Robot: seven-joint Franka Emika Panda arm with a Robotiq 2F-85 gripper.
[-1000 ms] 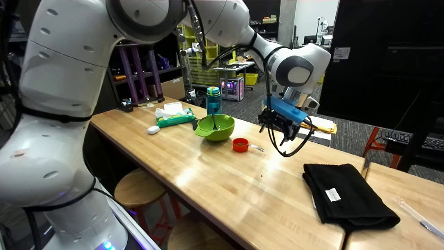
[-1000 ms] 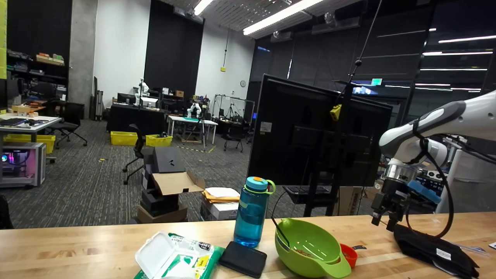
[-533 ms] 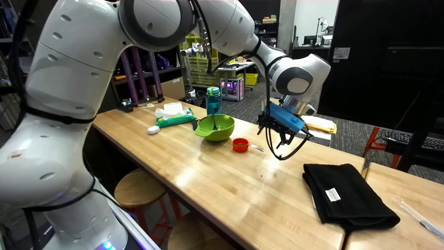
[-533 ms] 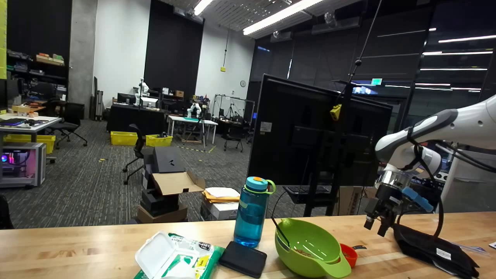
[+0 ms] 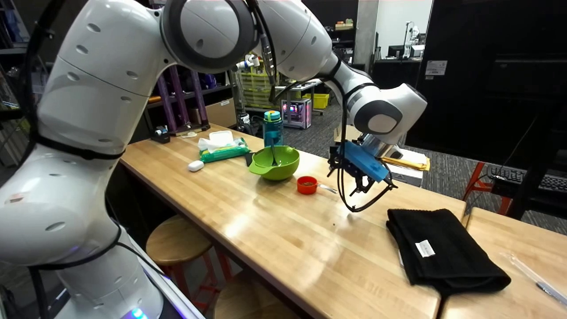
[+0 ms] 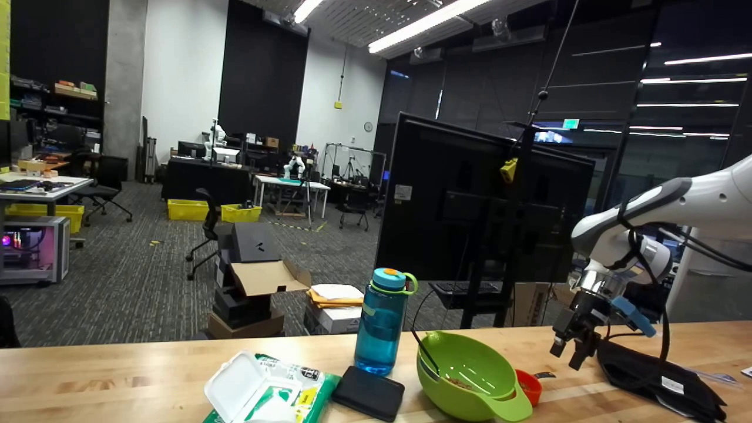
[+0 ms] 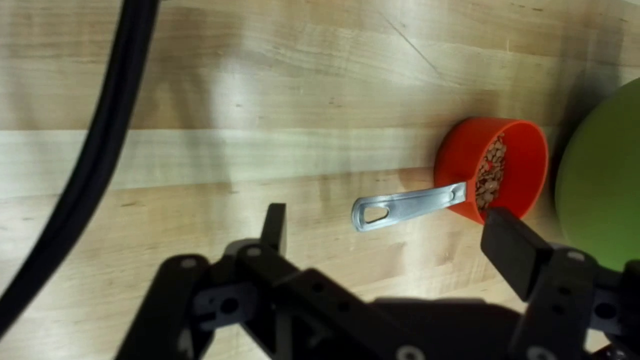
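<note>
My gripper (image 7: pixel 386 216) stands wide open above the table, nothing between its fingers. Nearest to it is a red measuring cup (image 5: pixel 307 185) with small brown pieces inside. In the wrist view the cup's metal handle (image 7: pixel 410 205) points into the space ahead of the jaws, and the right finger (image 7: pixel 517 250) overlaps the cup's lower edge without clear contact. Beside the cup sits a green bowl (image 6: pixel 467 376), seen in both exterior views with a dark utensil leaning in it. More brown pieces lie at the bowl's bottom.
A blue bottle (image 6: pixel 382 323), a black wallet-like item (image 6: pixel 368 392) and a green wipes pack (image 5: pixel 225 152) stand around the bowl. A small white case (image 5: pixel 196 165) lies nearby. Folded black cloth (image 5: pixel 443 248) lies along the table. A cable loop (image 7: pixel 95 150) hangs beside the gripper.
The arm has come down, bringing the open gripper lower and a little closer to the red cup. The objects on the table have stayed where they were.
</note>
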